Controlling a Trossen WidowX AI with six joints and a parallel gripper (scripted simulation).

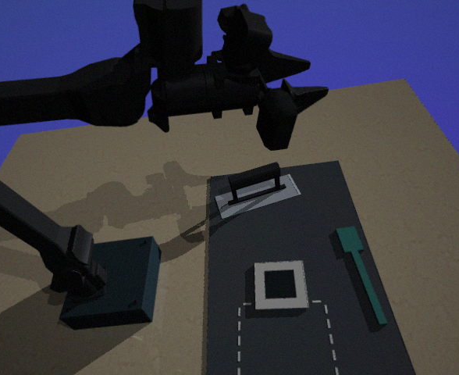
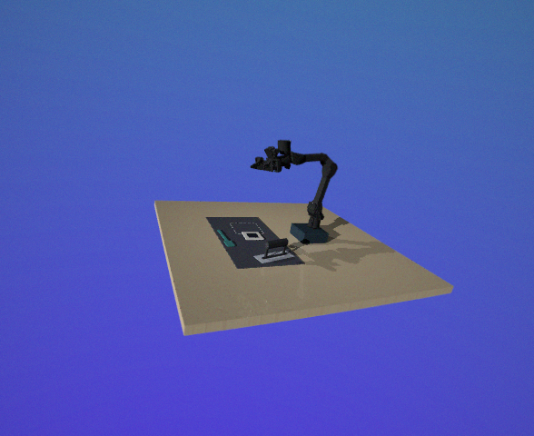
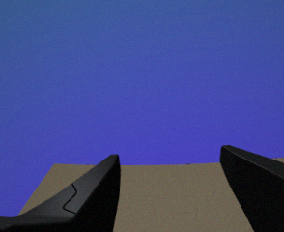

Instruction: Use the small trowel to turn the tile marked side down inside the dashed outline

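Observation:
A trowel (image 1: 254, 175) (image 2: 275, 243) with a flat grey blade and raised black handle lies at one end of the dark mat (image 1: 302, 226) (image 2: 242, 256). The white square tile (image 1: 261, 282) (image 2: 252, 235) lies flat, its dark square mark up. It overlaps one edge line of the dashed outline (image 1: 239, 325), with most of it outside. My gripper (image 1: 318, 76) (image 2: 252, 166) (image 3: 171, 158) is open and empty, high above the table and pointing outward. In the wrist view only table and background show between the fingers.
A teal paddle-shaped tool (image 1: 349, 238) (image 2: 229, 242) lies along the mat's long side, beside the tile. The blue arm base (image 1: 120, 266) (image 2: 304, 232) stands on the tan table (image 1: 423, 242) (image 2: 304, 291), off the mat's other long side. The arm's shadow reaches the trowel.

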